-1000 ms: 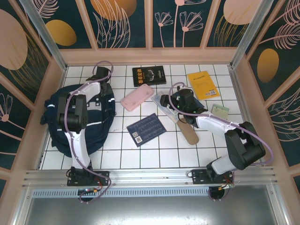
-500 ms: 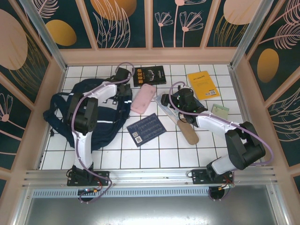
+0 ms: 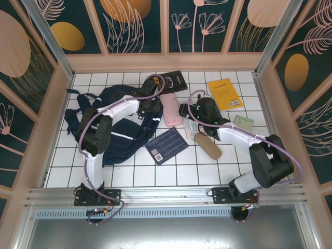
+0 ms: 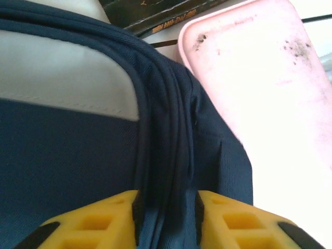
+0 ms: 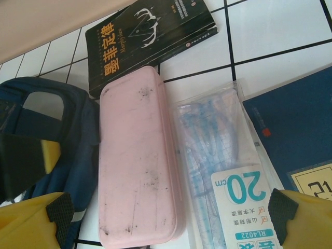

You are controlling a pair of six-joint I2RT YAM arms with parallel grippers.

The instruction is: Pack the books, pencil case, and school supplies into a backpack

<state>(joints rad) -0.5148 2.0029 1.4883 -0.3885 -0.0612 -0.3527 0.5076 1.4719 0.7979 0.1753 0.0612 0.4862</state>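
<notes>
The navy backpack [image 3: 116, 127] lies left of centre, its white stripe [image 4: 62, 72] in the left wrist view. My left gripper [image 3: 154, 105] is at its right edge, open part way, fingers astride a fold of its fabric [image 4: 166, 171]. The pink pencil case [image 3: 171, 110] lies against that edge. My right gripper [image 5: 171, 212] hovers open wide over the pencil case [image 5: 137, 155] and the white-and-blue packet [image 5: 223, 155]. The black book [image 3: 168, 81] sits behind, the yellow book [image 3: 224, 93] back right, the navy grid book [image 3: 167, 145] in front. A pale green piece [image 3: 243, 123] lies right.
A tan oblong object [image 3: 208, 146] lies under the right forearm. A second navy book [image 5: 295, 119] lies beside the packet. Backpack straps [image 3: 72, 111] trail to the left. Wooden walls close the tiled table on three sides; bare tiles run along the front.
The left gripper dragged the backpack to the right, then loosened its jaws. The backpack pushed the pencil case right and turned it; the black and grid books shifted a little.
</notes>
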